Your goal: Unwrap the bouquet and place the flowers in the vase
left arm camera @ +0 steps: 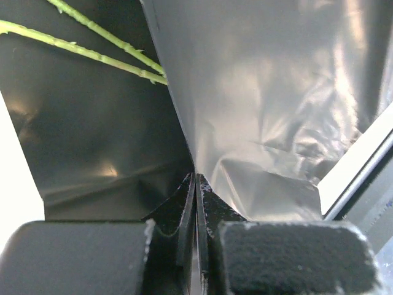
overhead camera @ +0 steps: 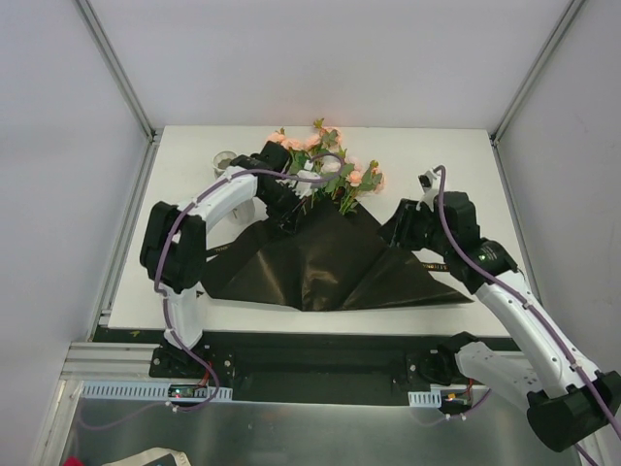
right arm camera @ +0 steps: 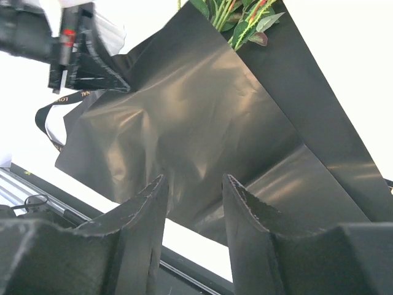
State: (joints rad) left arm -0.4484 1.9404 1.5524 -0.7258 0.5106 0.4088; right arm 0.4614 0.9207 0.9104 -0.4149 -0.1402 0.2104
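Note:
The bouquet's black paper wrap (overhead camera: 330, 267) lies still folded over on the white table, creased into a raised fold. The flowers (overhead camera: 325, 155), peach-pink roses with green leaves, lie at its far edge. Their thin green stems (left arm camera: 92, 52) run into the paper. My left gripper (overhead camera: 289, 209) is shut, pinching the raised edge of the wrap (left arm camera: 258, 92) right at its tips (left arm camera: 196, 179). My right gripper (right arm camera: 193, 184) hovers open over the wrap's right side (right arm camera: 202, 123), with nothing between its fingers. The white vase (overhead camera: 225, 158) stands at the far left, partly hidden behind the left arm.
A thin black ribbon (right arm camera: 49, 117) with gold lettering trails off the wrap's left corner. The table's near edge (overhead camera: 310, 325) and a metal rail lie just below the wrap. Grey walls enclose the table on three sides.

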